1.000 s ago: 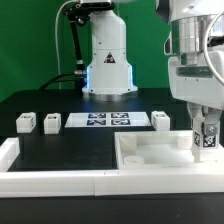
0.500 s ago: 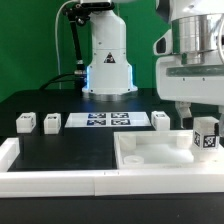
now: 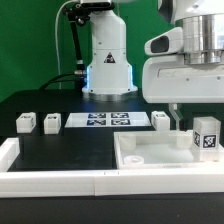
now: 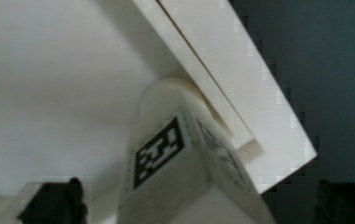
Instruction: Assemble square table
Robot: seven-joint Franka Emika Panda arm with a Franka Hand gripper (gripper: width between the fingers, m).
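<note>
Since a second ago, your two-finger gripper has opened wide around the small white block leg with a black-and-white tag, which it was straddling low down then. The leg has kept its place.

In the exterior view, you see that leg standing upright inside the large white square plastic panel with a raised rim, in the near corner at the exterior view's right. The panel lies flat on the black table surface, just behind the long low white wall at the front edge. The gripper's bulky white body hangs above the leg. One slim finger reaches down on the exterior view's left of the leg, apart from it; you cannot make out the other finger here. Three more tagged white blocks sit along the back, well apart from the panel. The first loose leg and the second loose leg are to the exterior view's left of the marker board, and the third loose leg is just beside its other end. The white robot base stands behind the board.

In the wrist view, you look down on the tagged leg standing against the panel's rim. Two dark fingertips show on opposite sides of the leg, spread wide and pinching nothing.
</note>
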